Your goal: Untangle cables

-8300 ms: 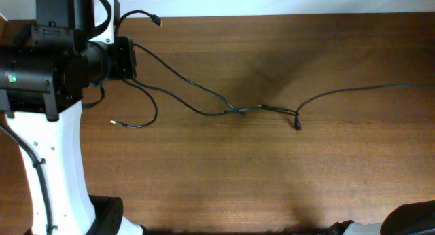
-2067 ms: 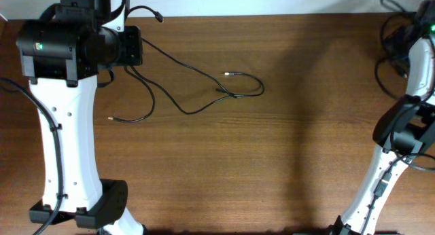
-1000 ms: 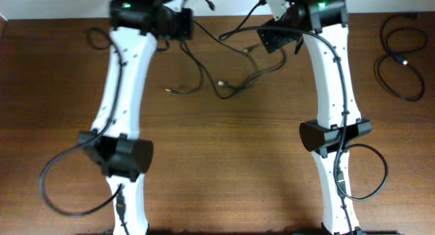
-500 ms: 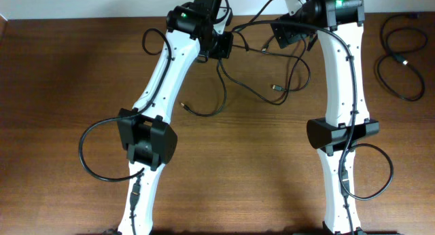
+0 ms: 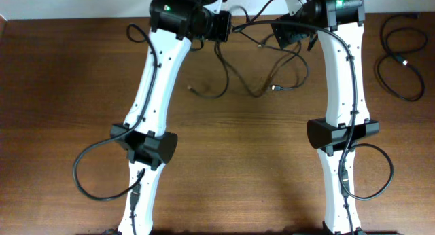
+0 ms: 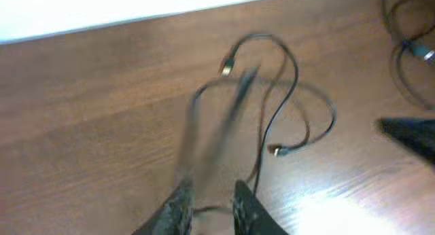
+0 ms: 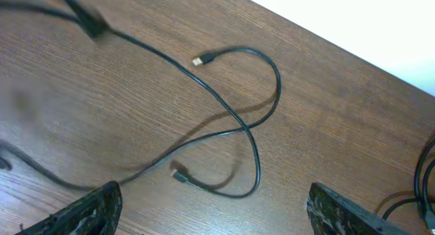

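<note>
Thin black cables (image 5: 275,87) lie in loose crossing loops on the wood table near its back edge, between my two grippers. My left gripper (image 5: 228,26) hangs at the back centre. In the left wrist view its fingers (image 6: 180,208) stand a narrow gap apart, with a thin strand running across the gap and a blurred strand (image 6: 234,99) leading away from them. The right gripper (image 5: 285,38) hovers just to the right, wide open. Below it a cable loop (image 7: 255,147) and a small plug (image 7: 180,175) rest on the table, untouched.
Another black cable (image 5: 406,60) lies coiled at the table's far right. The white wall and table back edge (image 5: 68,17) run just behind both grippers. Both white arms stretch from the front edge to the back; their own thick cords loop beside them.
The left arm has swung right to the back centre, dragging the strands with it, and its jaws have parted a little. The right arm has swung far left.
</note>
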You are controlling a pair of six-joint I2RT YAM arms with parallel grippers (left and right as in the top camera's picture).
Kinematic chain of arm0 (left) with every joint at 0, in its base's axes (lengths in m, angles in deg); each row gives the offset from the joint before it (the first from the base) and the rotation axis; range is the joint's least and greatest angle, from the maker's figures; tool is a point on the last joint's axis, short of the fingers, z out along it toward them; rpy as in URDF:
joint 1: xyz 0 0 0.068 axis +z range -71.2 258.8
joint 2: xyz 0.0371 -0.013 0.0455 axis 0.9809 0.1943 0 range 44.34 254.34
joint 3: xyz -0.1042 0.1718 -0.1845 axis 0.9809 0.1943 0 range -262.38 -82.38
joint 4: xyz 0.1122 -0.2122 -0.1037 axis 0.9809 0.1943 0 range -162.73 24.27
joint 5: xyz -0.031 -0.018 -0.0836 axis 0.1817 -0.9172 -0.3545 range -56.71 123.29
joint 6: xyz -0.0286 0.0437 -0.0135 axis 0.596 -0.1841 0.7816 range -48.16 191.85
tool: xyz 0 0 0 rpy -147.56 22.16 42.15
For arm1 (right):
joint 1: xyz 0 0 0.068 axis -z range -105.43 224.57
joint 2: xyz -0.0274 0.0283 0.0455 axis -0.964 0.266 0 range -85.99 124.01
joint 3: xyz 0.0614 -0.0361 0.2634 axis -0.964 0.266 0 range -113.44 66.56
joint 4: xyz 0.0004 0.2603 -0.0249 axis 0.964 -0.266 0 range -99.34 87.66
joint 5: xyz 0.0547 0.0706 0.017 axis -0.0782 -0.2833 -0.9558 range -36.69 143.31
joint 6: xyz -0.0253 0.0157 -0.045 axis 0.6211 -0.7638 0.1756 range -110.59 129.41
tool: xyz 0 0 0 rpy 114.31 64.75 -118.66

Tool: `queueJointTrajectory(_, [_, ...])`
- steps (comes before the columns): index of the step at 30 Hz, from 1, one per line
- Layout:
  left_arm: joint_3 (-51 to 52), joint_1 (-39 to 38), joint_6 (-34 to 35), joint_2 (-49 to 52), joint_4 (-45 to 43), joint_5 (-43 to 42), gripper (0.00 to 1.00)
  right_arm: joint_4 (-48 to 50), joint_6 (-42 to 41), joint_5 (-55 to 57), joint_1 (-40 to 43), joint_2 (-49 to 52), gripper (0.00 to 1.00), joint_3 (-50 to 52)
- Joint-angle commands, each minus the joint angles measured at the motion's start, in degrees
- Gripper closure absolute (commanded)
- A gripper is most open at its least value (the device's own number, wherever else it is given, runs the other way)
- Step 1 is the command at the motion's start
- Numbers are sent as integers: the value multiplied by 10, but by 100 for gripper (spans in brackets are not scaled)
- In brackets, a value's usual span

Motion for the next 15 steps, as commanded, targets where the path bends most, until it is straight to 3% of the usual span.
queueJointTrajectory(1, [-23, -1, 1, 2, 4, 34, 94, 0, 3, -8, 2, -10, 14, -6])
queueJointTrajectory(2, [-23, -1, 1, 15, 7, 45, 98, 0, 3, -7, 2, -11, 14, -6])
queueJointTrajectory(3, [-23, -1, 1, 33, 9, 44, 93, 0, 3, -7, 2, -11, 14, -6])
queueJointTrajectory(4, [-23, -1, 1, 47, 9, 41, 73, 0, 3, -7, 2, -11, 14, -6])
queueJointTrajectory(5, [-23, -1, 2, 56, 9, 38, 64, 0, 3, -7, 2, -11, 14, -6])
queueJointTrajectory(6, [-23, -1, 1, 57, 11, 39, 44, 0, 3, -9, 2, -11, 14, -6])
queueJointTrajectory(7, [-24, 0, 1, 55, 12, 39, 29, 0, 4, -22, 2, -11, 13, -5])
queueJointTrajectory(8, [-31, 2, 1, 45, 13, 39, 3, 3, 3, -39, 2, -11, 13, 2])
queueJointTrajectory(11, [-40, 10, 1, -2, 13, 41, 1, 18, 3, -42, 2, -10, 13, 32])
queueJointTrajectory(14, [-40, 16, 1, -49, 14, 94, 1, 39, -6, -94, 1, -10, 12, 57])
queueJointTrajectory(15, [-40, 16, 2, -60, 16, 131, 1, 65, -70, -110, 0, -10, 12, 75])
